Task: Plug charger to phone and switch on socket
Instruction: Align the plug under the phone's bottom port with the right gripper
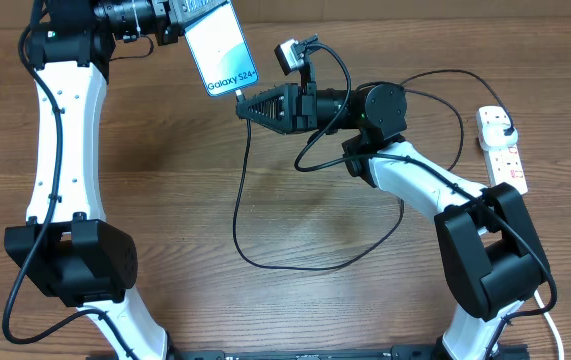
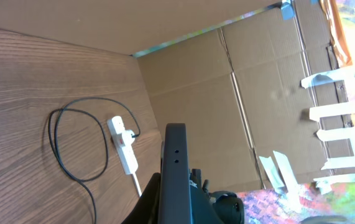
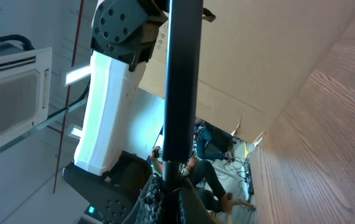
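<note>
The phone (image 1: 220, 50) was held up above the desk (image 1: 165, 180), near the far edge, with its bright screen facing up. The left jaws were clamped on the phone's far end. The right jaws were pressed together, and they seemed to pinch the small tip of the charger (image 1: 240, 200) right at the phone's near end. From above I could not tell if the tip was all the way in yet. So the step in hand looked like plugging the charger into the phone. The next move would need a straight, gentle push while the left arm kept the phone steady. After that, one arm would need to let go, reach over to the socket (image 1: 502, 150) and press its red switch. The socket lay flat on the desk at the robot's right side, well apart from the phone. The charger's white plug (image 1: 506, 130) looked like it was in the socket already. I counted one phone, one charger, one socket and two arms.
</note>
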Controlling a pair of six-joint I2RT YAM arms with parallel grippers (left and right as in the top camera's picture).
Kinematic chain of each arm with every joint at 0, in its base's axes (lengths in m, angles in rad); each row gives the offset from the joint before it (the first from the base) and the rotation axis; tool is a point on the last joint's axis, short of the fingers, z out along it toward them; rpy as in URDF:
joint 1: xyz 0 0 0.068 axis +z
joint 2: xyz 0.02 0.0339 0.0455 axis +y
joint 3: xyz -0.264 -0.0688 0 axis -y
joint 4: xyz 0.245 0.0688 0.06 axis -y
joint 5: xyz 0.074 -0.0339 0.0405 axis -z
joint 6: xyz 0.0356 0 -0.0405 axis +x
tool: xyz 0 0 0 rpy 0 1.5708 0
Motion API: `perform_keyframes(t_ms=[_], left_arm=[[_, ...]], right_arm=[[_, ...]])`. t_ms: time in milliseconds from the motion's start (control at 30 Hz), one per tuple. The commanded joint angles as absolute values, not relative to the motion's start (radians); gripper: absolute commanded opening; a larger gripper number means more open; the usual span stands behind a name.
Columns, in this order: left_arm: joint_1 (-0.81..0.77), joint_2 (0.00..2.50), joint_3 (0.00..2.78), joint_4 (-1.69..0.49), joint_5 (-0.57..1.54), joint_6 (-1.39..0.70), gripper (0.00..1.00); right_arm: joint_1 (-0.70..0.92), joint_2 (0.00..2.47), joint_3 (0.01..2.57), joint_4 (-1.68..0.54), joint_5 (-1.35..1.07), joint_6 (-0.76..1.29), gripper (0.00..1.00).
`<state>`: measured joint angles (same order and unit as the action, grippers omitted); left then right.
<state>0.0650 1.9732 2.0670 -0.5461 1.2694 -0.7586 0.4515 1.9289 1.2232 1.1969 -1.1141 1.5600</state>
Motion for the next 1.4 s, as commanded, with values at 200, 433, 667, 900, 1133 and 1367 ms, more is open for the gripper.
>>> perform_keyframes(t_ms=[200, 433, 667, 900, 1133, 1367], left_arm=[[0.063, 1.963, 2.071, -0.562, 1.301, -0.741, 0.04], [0.051, 1.963, 2.071, -0.575, 1.301, -0.740, 0.04], [0.026, 1.963, 2.071, -0.575, 1.280, -0.739, 0.04], [0.028, 1.963, 2.071, -0.574, 1.277, -0.739, 0.04], [0.029, 1.963, 2.071, -0.574, 1.271, -0.723, 0.04], [0.028, 1.963, 2.071, -0.575, 1.283, -0.703, 0.04]], right_arm=[[0.447, 1.922, 1.233, 1.207, -1.115, 1.563, 0.04], [0.447, 1.922, 1.233, 1.207, -1.114, 1.563, 0.04], [0.436, 1.922, 1.233, 1.207, -1.119, 1.565, 0.04], [0.425, 1.922, 1.233, 1.208, -1.119, 1.568, 0.04], [0.423, 1.922, 1.233, 1.208, -1.118, 1.568, 0.04], [0.414, 1.922, 1.233, 1.208, -1.118, 1.568, 0.04]])
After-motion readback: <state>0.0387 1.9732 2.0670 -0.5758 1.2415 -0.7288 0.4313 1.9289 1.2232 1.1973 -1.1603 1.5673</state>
